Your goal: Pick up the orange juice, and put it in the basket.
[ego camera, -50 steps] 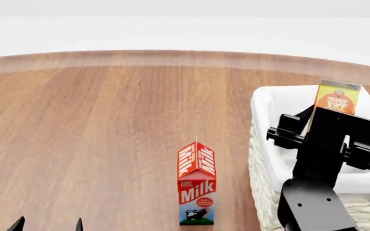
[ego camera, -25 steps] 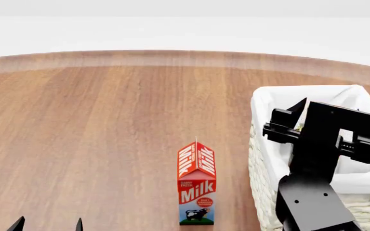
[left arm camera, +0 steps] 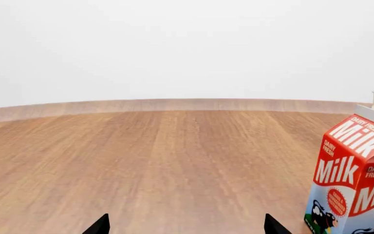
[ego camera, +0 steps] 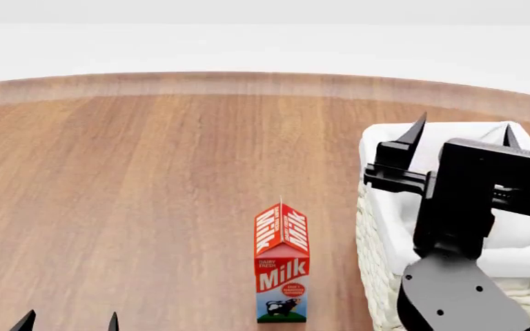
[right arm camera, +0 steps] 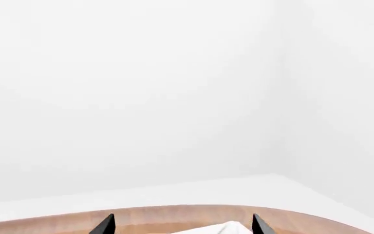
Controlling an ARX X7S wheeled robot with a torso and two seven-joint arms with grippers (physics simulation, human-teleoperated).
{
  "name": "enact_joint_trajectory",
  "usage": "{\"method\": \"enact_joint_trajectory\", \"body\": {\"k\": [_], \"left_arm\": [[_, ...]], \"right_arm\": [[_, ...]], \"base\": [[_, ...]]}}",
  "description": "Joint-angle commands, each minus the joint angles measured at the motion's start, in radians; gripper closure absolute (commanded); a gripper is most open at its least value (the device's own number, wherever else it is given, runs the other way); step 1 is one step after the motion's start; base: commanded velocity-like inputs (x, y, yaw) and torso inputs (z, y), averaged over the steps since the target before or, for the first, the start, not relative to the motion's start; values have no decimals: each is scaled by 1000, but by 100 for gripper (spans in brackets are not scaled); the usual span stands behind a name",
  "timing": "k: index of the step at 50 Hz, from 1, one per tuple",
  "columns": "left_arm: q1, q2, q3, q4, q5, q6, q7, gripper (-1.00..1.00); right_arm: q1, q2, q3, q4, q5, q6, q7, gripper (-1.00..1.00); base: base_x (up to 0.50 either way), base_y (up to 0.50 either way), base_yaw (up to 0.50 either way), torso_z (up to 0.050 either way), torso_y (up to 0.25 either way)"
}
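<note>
The right gripper point(ego camera: 461, 136) hangs over the basket point(ego camera: 380, 227), its two black fingertips point(ego camera: 415, 129) spread wide apart and pointing away from the robot, with nothing between them. From its own wrist camera the same two tips point(right arm camera: 103, 225) frame only a white wall, a strip of wooden table edge and a scrap of the basket's white cloth lining point(right arm camera: 221, 228) just below them.

The orange juice does not show in any of the views. The black wrist and arm cover much of the basket's inside beneath the gripper, so I cannot tell whether the carton lies in there.

The basket itself is cream-white wicker with white cloth folded over its rim, sitting directly under and around the right arm, on a wooden table point(ego camera: 136, 193).

Off to the left of that gripper and nearer the robot stands a milk carton point(ego camera: 281, 263), upright and well apart from the basket. It is red and white, with "Milk" in big white letters on its sloped top and again on its front, and "DAIRY FRESH" in small print above. A black-and-white cow stands on grass at the bottom. Two small red round labels carry print too fine to read.

The left gripper point(ego camera: 68, 321) sits low at the near table edge, only its two tips showing, set apart and holding nothing. Its wrist view puts the milk carton point(left arm camera: 356, 180) just ahead and to one side of those tips point(left arm camera: 100, 225).
</note>
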Motion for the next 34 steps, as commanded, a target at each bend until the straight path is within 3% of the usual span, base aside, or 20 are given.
{"method": "enact_joint_trajectory", "body": {"k": [1, 34], "left_arm": [[-1, -1, 2, 0, -1, 1, -2, -100], [-3, -5, 8, -1, -5, 3, -6, -100]], "right_arm": [[18, 115, -28, -255, -72, 2, 82, -100], [29, 253, -48, -586, -189, 26, 199, -100]], "base": [[0, 0, 0, 0, 0], [0, 0, 0, 0, 0]]}}
